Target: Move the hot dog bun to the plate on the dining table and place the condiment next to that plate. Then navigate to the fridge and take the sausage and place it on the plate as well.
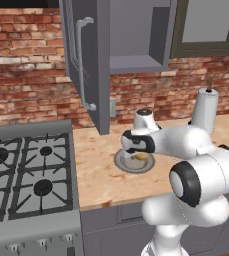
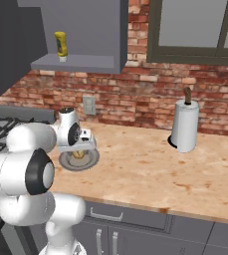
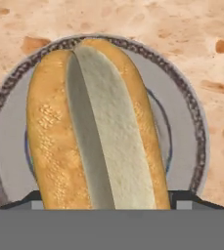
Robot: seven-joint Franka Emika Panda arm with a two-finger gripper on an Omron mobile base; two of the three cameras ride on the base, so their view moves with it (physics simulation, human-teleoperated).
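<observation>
- The tool [image 2: 78, 149] is shown lowered over a small grey dish [image 1: 121, 163] with a ringed rim, which rests on the wood-grain table [image 2: 150, 169] beside the stove [image 1: 28, 175].
- The hot dog bun [image 3: 96, 129] is seen lying lengthwise on that dish, its split top facing the hand camera; the fingertips [image 3: 28, 201] are placed at either side of its near end.
- From the hand view it cannot be told whether the jaws press the bun or merely flank it; the grip is judged to be in the making, with the bun not yet lifted off the dish.
- The condiment [image 2: 61, 46], a yellow squeeze bottle, is seen standing upright on the shelf [image 2: 78, 62] of the open wall cabinet above the dish.
- A paper towel roll [image 2: 185, 124] stands further along the table, well apart from the dish.
- Progress is judged as very early: nothing has been delivered. Left to do are carrying the bun to the plate, setting the condiment beside it, and fetching the sausage from the fridge.
</observation>
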